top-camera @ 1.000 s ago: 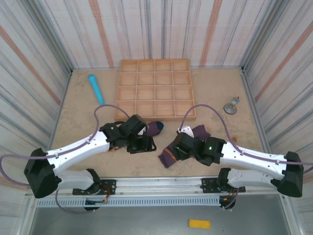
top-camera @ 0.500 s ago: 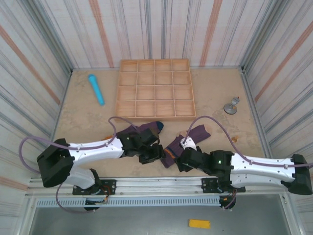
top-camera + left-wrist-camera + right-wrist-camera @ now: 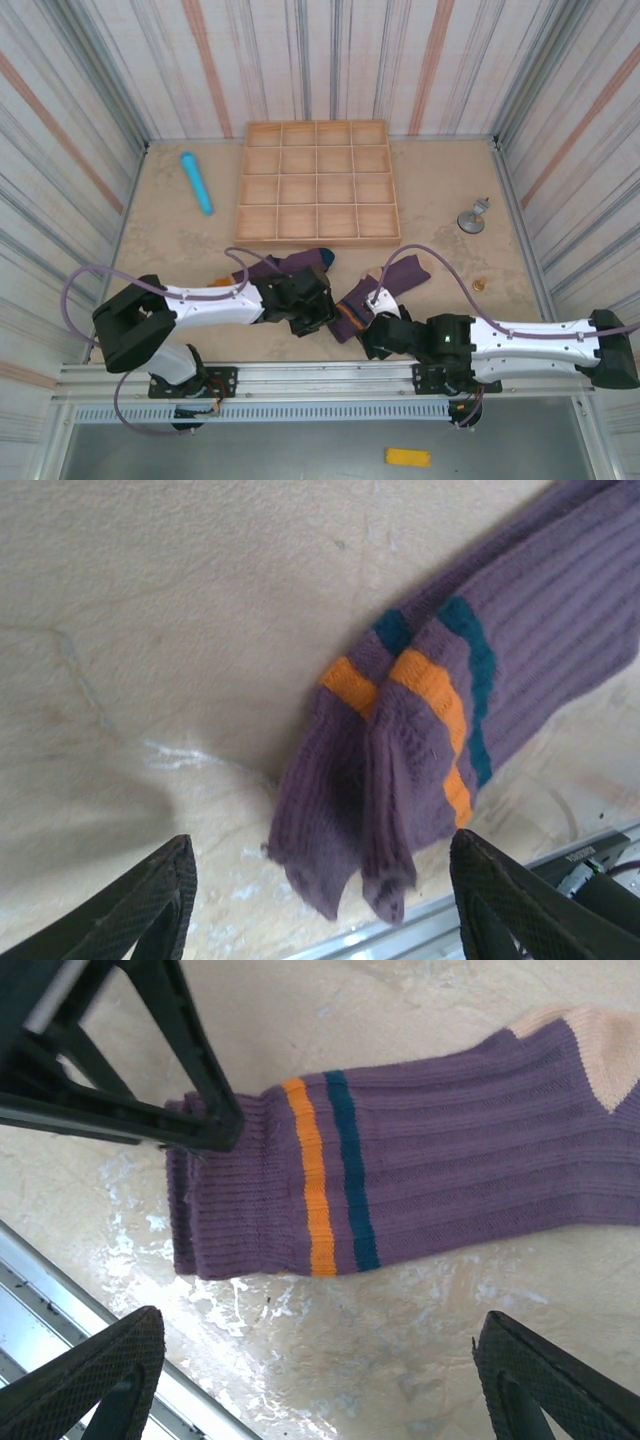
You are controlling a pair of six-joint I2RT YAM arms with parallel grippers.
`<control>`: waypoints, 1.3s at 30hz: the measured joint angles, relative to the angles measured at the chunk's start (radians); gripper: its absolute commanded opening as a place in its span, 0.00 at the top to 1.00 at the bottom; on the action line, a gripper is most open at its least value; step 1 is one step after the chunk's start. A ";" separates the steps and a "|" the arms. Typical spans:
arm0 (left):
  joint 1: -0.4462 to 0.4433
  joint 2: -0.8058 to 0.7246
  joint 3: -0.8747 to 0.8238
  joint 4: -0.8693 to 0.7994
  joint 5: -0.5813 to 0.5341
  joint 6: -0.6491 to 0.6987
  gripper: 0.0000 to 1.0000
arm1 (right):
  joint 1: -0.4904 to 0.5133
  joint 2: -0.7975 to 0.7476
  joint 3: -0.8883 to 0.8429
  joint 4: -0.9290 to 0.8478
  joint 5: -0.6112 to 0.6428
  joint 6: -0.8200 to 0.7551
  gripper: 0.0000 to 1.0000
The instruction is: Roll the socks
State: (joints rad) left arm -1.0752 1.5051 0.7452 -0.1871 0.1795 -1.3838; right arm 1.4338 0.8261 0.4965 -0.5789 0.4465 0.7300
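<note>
A wooden tray (image 3: 258, 186) with sixteen compartments sits at the back middle of the tabletop (image 3: 170, 250). A light blue cylinder (image 3: 196, 182) lies to its left and a small metal stand (image 3: 472, 217) off to its right, both well apart from the socks (image 3: 350, 305). Nothing lies between the socks and the tray.

The socks lie on the near part of the tabletop, in front of the tray. The left-hand sock (image 3: 280, 266) has its teal toe towards the tray and is partly covered by the left arm. The right-hand sock (image 3: 405, 272) runs diagonally down to an orange-banded cuff between the two claws.

The left claw (image 3: 318, 312) stands wide open and grips nothing. From its own wrist, the left claw (image 3: 320, 850) has the cuff end in the gap, with bare tabletop between it and the left finger (image 3: 150, 905), and the right finger close at its edge.

The right claw (image 3: 372, 328) is also spread wide and holds nothing. In its wrist view, the right claw (image 3: 320, 1325) has bare tabletop between its tips, just short of the sock.

The right wrist view adds that one black finger (image 3: 205, 1100) of the left claw comes down onto the cuff's edge, and that the sock carries a beige patch at its far end. The left wrist view adds that the cuff shows as two layers, each with an orange and a teal band.
</note>
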 measured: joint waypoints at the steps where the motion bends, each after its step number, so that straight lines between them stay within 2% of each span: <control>1: 0.001 0.013 0.000 0.011 0.001 -0.005 0.38 | 0.008 0.005 0.000 0.005 0.006 0.000 0.16; 12: 0.003 0.034 0.000 0.035 0.000 -0.035 0.62 | 0.110 0.037 -0.018 0.050 0.075 -0.005 0.21; 20: 0.028 0.034 -0.001 0.039 -0.007 -0.043 0.88 | 0.219 0.210 -0.009 0.097 0.193 -0.021 0.29; 25: 0.064 0.034 -0.002 0.050 -0.002 -0.039 1.00 | 0.227 0.302 0.004 0.166 0.253 -0.060 0.43; 39: 0.087 0.053 0.024 0.051 0.086 -0.071 1.00 | 0.233 0.420 -0.014 0.448 0.290 -0.235 0.46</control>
State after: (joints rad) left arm -0.9886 1.5578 0.7689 -0.1364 0.2653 -1.4544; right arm 1.6669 1.2457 0.4820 -0.1310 0.7361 0.4946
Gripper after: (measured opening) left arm 0.087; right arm 0.544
